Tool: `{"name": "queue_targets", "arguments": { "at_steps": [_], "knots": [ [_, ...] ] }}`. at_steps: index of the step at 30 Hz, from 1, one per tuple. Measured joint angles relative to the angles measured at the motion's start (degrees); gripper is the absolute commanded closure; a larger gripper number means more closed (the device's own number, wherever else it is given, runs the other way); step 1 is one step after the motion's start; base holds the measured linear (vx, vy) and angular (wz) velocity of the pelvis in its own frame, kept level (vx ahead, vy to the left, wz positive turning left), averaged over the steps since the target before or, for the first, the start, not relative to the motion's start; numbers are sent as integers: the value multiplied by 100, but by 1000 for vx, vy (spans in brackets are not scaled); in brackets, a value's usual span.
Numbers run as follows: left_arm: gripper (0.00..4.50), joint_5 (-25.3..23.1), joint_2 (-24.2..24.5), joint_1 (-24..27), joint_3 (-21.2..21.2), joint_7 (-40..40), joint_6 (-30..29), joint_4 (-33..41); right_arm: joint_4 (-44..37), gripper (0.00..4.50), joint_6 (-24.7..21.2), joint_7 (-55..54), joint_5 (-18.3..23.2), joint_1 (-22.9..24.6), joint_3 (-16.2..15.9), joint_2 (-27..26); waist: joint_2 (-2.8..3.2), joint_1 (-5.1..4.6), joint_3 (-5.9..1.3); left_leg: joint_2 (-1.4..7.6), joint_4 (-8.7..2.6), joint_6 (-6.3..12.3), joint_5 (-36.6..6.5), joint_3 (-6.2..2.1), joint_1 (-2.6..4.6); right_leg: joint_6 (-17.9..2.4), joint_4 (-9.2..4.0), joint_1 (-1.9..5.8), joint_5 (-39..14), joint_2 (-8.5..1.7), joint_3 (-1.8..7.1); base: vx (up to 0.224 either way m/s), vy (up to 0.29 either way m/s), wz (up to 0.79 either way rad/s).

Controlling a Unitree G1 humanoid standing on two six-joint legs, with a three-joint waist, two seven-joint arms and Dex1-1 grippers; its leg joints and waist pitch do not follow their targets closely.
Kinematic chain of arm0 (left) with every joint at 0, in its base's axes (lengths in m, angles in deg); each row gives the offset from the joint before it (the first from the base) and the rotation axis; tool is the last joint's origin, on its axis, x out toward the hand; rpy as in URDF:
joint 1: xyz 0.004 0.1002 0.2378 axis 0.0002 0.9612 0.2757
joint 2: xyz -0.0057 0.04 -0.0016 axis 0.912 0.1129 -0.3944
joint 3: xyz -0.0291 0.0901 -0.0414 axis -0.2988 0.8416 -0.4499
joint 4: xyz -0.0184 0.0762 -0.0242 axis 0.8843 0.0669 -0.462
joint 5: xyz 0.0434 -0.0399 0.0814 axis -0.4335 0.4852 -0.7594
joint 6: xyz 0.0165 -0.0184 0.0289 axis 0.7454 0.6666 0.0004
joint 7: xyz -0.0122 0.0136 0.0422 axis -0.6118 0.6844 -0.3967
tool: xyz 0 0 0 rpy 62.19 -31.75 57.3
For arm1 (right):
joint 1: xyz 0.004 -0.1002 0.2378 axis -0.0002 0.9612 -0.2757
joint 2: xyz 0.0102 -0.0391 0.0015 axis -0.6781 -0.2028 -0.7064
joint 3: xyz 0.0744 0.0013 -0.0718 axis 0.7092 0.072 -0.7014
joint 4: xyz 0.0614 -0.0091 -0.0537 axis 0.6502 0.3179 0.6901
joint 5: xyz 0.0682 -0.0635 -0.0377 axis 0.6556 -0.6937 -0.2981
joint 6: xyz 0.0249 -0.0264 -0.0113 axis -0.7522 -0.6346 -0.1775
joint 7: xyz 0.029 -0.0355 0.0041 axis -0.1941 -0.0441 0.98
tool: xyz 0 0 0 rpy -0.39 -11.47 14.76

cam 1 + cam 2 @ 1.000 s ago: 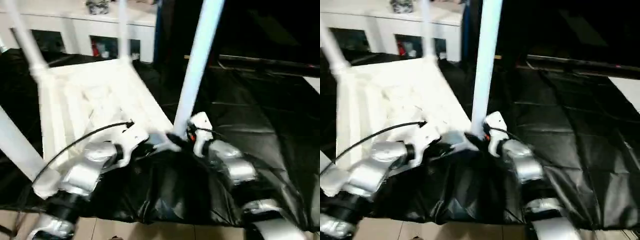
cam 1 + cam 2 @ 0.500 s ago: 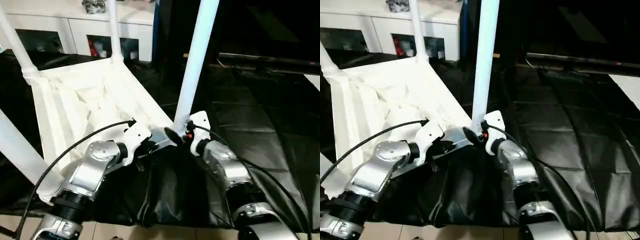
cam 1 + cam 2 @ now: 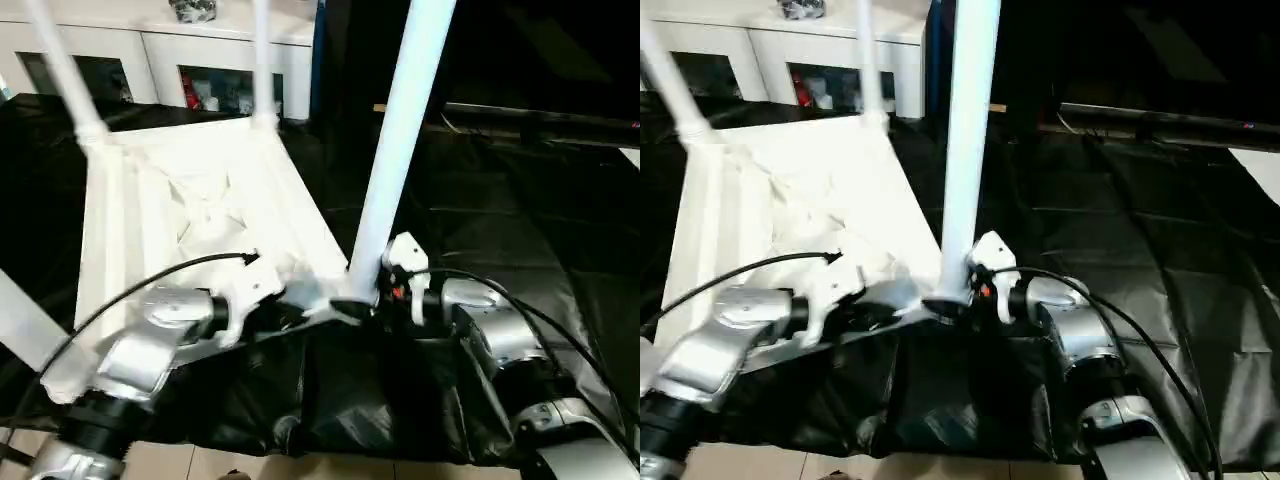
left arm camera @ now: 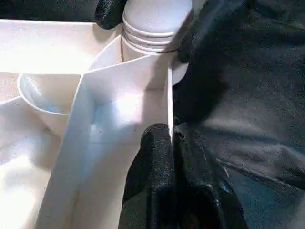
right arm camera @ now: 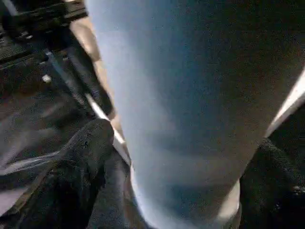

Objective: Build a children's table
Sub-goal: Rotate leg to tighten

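Leg-seating step: left end effector clamps top's rim; right end effector spread around near-right leg; next, press leg home

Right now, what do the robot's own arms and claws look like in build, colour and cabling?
Both forearms are rounded silver-grey metal segments with black joint bands. The left arm carries a white wrist block, with a thin black cable arcing over it. The right arm has a white wrist block with a small red-orange spot and black cables looping back. Each claw has two black fingers, matte and rounded, as on the left claw.
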Motion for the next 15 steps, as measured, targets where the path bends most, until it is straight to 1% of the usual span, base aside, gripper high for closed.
{"name": "queue_targets", "arguments": {
  "at_steps": [2,4,6,7,8,15],
  "knots": [
    [450,46,66,13,2,133,-2,4,-36,122,-8,175,3,4,-75,73,-12,19,0,1,0,0,0,0,1,0,2,0,0,0,0,0,0,0],
    [450,113,157,30,7,284,-20,23,-107,134,-42,366,5,28,-128,116,-25,38,-1,3,0,0,0,0,0,1,2,0,-1,0,-2,0,0,0],
    [450,139,234,75,3,385,-58,110,-188,150,-52,502,8,75,-161,135,-25,60,-1,2,0,1,0,1,0,1,0,0,-1,0,-2,0,0,0],
    [450,165,273,99,-3,434,-80,137,-224,150,-52,576,13,97,-193,144,-25,74,-1,2,1,2,-1,2,0,1,0,0,-1,0,-1,0,0,0],
    [450,174,291,102,-5,458,-90,141,-242,169,-57,612,17,107,-210,148,-25,83,-1,2,2,2,-1,2,0,1,0,0,-1,0,-1,0,0,0],
    [450,197,301,109,-1,461,-132,146,-286,181,-121,642,52,172,-206,146,-28,104,-3,4,14,1,-1,1,3,1,14,0,-1,0,1,0,0,0]
  ]
}}
